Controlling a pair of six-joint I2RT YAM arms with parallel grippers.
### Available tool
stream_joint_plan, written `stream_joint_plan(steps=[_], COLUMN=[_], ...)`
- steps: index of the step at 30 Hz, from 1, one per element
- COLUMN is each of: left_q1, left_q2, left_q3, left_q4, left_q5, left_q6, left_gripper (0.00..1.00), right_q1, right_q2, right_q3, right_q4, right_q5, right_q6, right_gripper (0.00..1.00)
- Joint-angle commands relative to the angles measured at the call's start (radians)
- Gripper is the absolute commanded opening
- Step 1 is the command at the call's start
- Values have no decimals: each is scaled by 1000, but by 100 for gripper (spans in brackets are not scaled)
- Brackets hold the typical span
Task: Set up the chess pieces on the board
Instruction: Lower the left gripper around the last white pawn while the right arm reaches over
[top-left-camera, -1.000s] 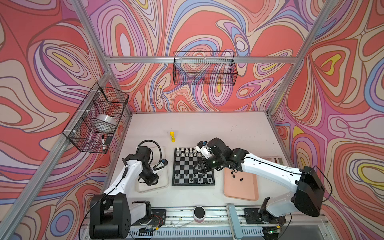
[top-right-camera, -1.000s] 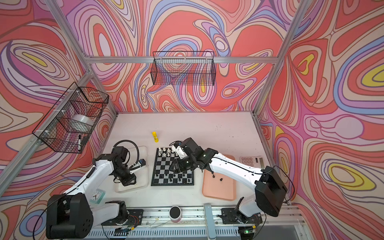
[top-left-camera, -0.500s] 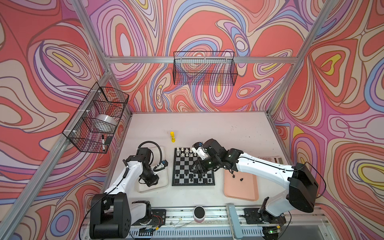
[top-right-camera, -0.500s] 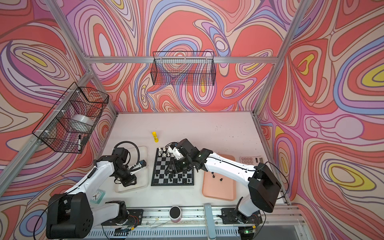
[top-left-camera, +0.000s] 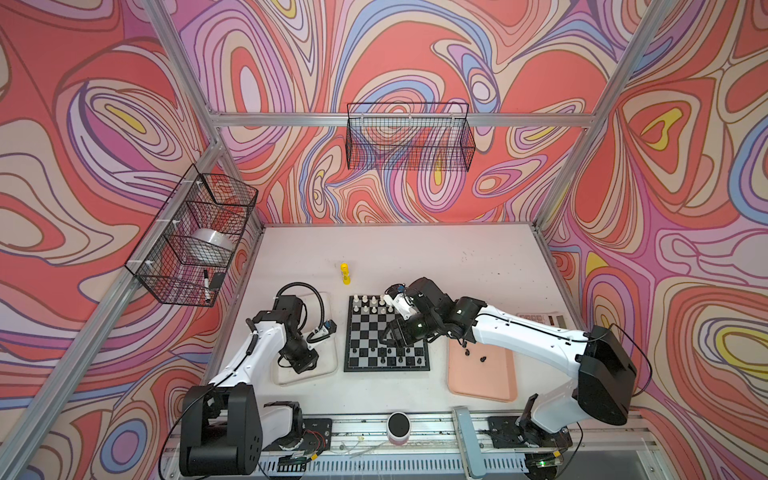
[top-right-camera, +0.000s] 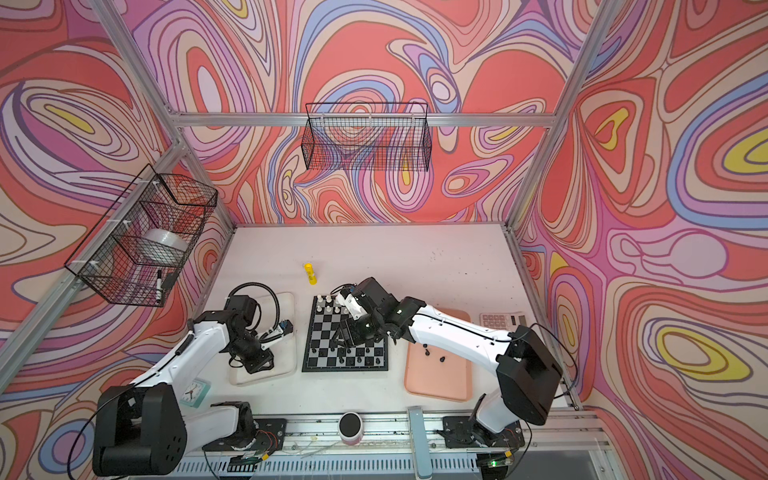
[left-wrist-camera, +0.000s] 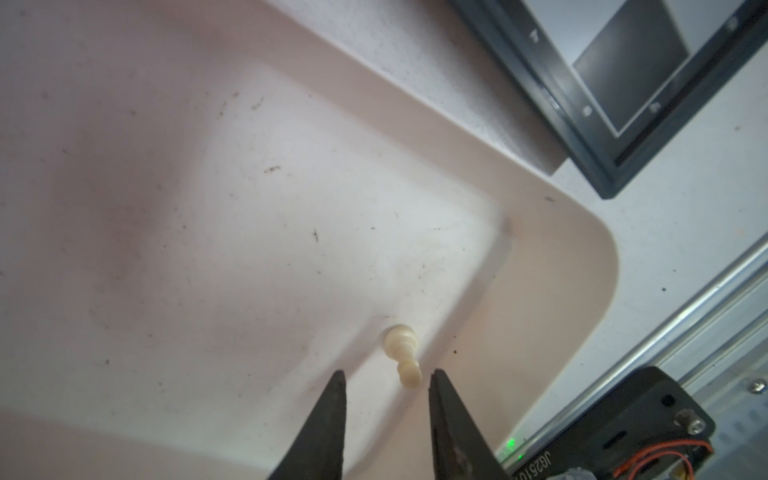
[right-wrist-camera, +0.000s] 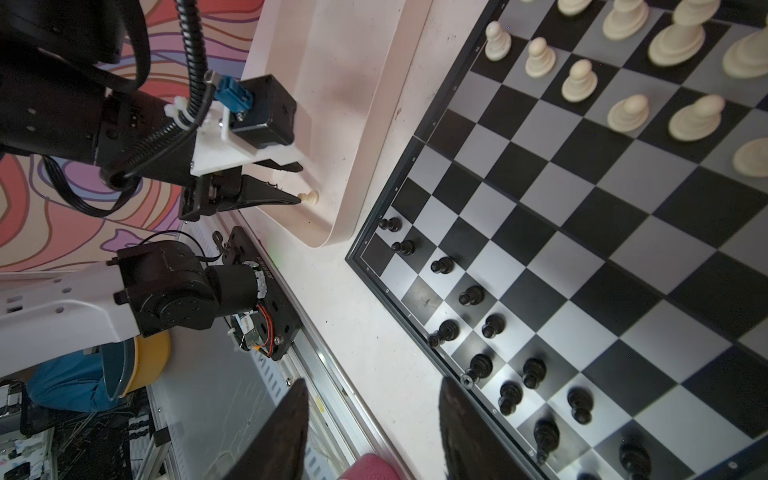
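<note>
Chess pieces (right-wrist-camera: 471, 296) in black nearly fill the board's (top-left-camera: 365, 332) 6 o'clock rows; a few wait on the pink tray (top-left-camera: 482, 386) at 3 o'clock. At 9 o'clock the released left pincer (left-wrist-camera: 388, 374) brackets a cream pawn (left-wrist-camera: 401, 355) in the whitish tray (top-left-camera: 326, 370); the right pincer (right-wrist-camera: 376, 382) hangs open, empty. Cream rows (top-left-camera: 374, 300) at 12 o'clock look incomplete.

The board (right-wrist-camera: 582, 257) has glossy, reflective checks. The cream pawn (left-wrist-camera: 401, 353) looks like smooth plastic. The whitish tray (left-wrist-camera: 249, 187) is matt and scuffed. The wall basket (top-left-camera: 409, 141) is black wire mesh.
</note>
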Motion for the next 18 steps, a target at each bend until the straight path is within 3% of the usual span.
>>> stream_joint_plan(steps=[1,18], left_q1=[6,4], left_q2=[8,53], left_q3=[-17,-40], left_q4=[-21,28], left_q5=[17,1], left_q6=[29,47], left_gripper=[35,32], right_q1=[5,5], right_q2=[9,0], right_q3=[8,-6], right_q4=[-3,3], right_q5=[8,11], right_q6=[-8,-3], right_gripper=[52,52])
